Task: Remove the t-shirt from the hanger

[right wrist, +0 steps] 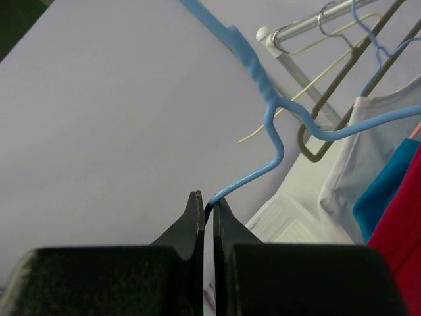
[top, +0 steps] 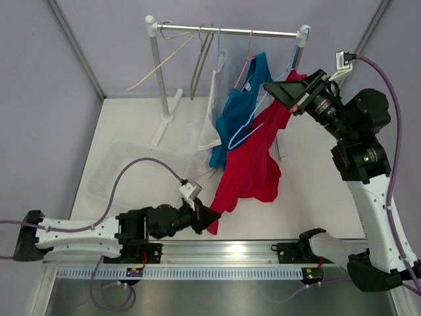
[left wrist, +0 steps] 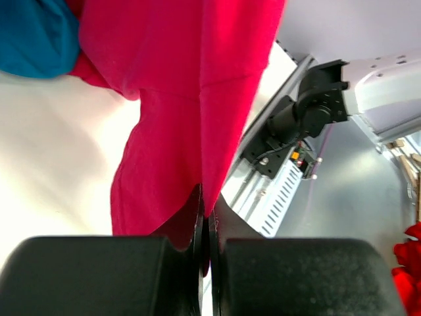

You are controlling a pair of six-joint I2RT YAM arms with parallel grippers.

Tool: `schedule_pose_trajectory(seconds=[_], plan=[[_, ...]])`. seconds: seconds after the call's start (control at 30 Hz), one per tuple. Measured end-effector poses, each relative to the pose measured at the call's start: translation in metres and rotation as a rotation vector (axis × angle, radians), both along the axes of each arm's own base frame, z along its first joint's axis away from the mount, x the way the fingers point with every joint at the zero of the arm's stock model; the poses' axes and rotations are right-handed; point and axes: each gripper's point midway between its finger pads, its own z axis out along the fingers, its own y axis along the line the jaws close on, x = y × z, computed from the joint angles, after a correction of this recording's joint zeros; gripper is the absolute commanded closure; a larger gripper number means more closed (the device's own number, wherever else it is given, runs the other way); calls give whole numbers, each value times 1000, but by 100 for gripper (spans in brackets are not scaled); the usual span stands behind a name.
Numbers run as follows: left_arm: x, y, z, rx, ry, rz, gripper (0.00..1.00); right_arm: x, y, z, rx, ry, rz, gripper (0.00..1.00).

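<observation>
A red t-shirt (top: pixel 253 164) hangs from a light blue wire hanger (top: pixel 240 135) and stretches down and left towards the table's front. My left gripper (top: pixel 209 217) is shut on its lower hem; the left wrist view shows the red cloth (left wrist: pixel 191 79) pinched between the closed tips (left wrist: pixel 206 204). My right gripper (top: pixel 276 89) is raised near the rack's right end and is shut on the blue hanger's wire (right wrist: pixel 270 112), held at the fingertips (right wrist: pixel 206 201). The shirt's edge shows at the right of that view (right wrist: pixel 401 224).
A metal clothes rack (top: pixel 230 29) stands at the back. On it hang a teal shirt (top: pixel 240 112), a white garment (top: pixel 212 112) and empty beige (top: pixel 161 62) and grey (top: pixel 200 66) hangers. A clear plastic basket (top: pixel 131 171) lies left. The arms' mounting rail (top: pixel 217 250) runs along the front.
</observation>
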Motion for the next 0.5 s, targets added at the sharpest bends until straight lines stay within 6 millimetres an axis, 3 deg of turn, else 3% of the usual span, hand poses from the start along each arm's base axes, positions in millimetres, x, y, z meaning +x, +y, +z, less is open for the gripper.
schedule_pose_trajectory(seconds=[0.17,0.3,0.4,0.5], plan=[[-1,-4,3,-1,-12,18,100,-7,9,-2,66,29,132,100],[10,-15,23,26,-110,39,100,-31,12,-25,98,33,225,100],[24,-36,67,8,-230,72,100,-68,6,-27,124,-12,276,100],[42,-67,125,-61,-345,123,100,-128,-4,-6,151,-128,350,100]])
